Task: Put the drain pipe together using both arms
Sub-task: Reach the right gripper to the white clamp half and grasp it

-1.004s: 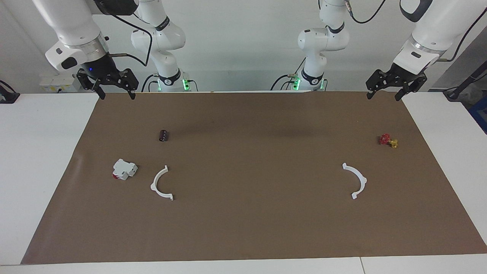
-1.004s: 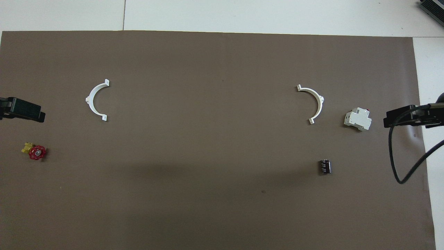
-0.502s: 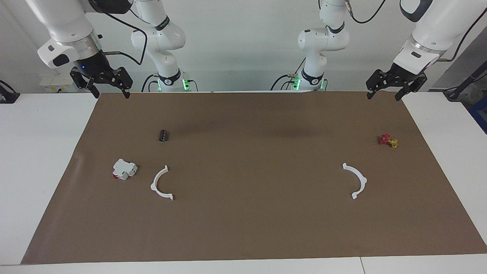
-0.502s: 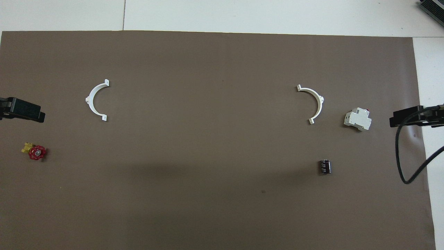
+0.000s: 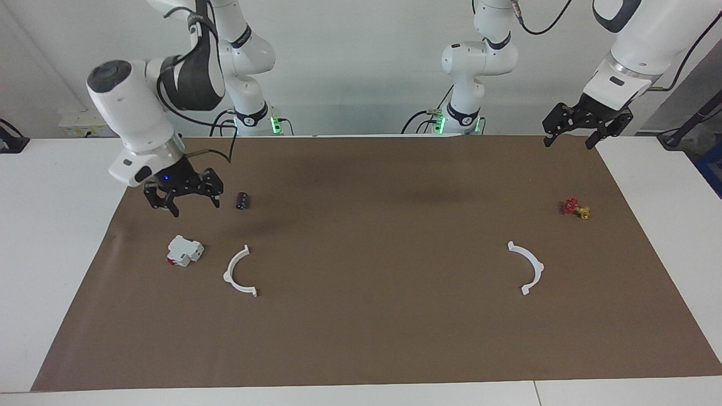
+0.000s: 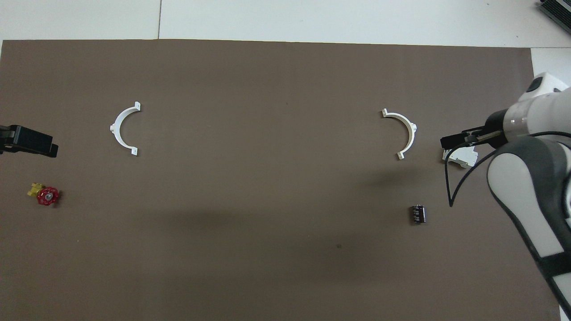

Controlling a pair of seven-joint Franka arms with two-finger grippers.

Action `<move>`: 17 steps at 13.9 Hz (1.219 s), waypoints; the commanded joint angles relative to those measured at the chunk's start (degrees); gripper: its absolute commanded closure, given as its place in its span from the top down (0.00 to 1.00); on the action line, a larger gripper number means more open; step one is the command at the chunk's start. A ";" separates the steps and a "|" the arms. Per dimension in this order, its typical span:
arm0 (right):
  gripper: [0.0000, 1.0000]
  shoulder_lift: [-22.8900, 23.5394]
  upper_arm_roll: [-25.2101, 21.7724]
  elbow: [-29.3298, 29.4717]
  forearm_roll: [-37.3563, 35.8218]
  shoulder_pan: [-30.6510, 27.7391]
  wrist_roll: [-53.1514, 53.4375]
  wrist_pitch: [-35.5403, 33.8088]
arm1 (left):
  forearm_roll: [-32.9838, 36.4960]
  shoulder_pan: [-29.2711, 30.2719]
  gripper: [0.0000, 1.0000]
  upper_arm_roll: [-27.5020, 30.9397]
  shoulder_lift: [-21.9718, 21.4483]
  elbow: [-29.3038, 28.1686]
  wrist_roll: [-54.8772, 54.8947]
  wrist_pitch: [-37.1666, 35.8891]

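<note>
Reaching is the step in hand, as I judge it: neither half of the drain pipe is picked up, and the two arcs lie flat on the bench [image 5: 361, 349], well apart from each other. The right end effector [image 5: 183, 204] hangs in the air with its fingers spread wide and nothing between them, over the brown mat near the right arm's end of the bench. The left end effector [image 5: 586, 134] waits, also open and empty, over the edge of the mat at the left arm's end, about midway across the mat's depth.

The right-arm arc [image 5: 240, 273] lies beside and a little farther from the robots than the spot under the right end effector, toward the middle of the bench, its open side turned to the middle. A white circuit breaker with a red end [image 5: 184, 251] sits almost under the right end effector, just beside that arc, and a small dark cylinder [image 5: 242, 200] lies on the mat nearer the robots than the fingers, on their inner side. The left-arm arc [image 5: 527, 268] lies well apart from the left end effector, farther from the robots and somewhat toward the middle; a red and yellow valve [image 5: 575, 208] lies nearer the robots than either.

The next move, in my judgement, calls for the right end effector to shift over its arc, clear of the circuit breaker, and come down with the fingers astride the thin band. The left end effector must likewise reach its own arc before the halves can be brought together tab to tab.
</note>
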 commanded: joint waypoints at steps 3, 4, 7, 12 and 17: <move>0.98 11.56 0.69 0.76 1.87 1.10 -7.09 13.74 | 0.89 0.11 1.00 -0.16 -1.31 -1.36 -0.65 -0.33; 0.97 13.06 0.87 0.85 1.87 2.24 -7.18 16.29 | 0.89 0.11 1.00 -0.16 -1.31 -1.36 -0.65 -0.42; 0.95 18.33 0.96 1.38 2.39 1.98 -13.94 23.33 | 0.89 0.11 1.00 -0.16 -1.31 -1.36 -0.65 -0.42; 0.80 20.11 1.05 2.17 2.66 2.42 -14.65 23.96 | 0.89 0.11 1.00 -0.16 -1.31 -1.36 -0.65 -0.33; 0.00 20.11 1.04 1.82 2.66 1.81 -14.74 23.79 | 0.89 0.11 1.00 -0.07 -1.31 -1.36 -0.65 -0.42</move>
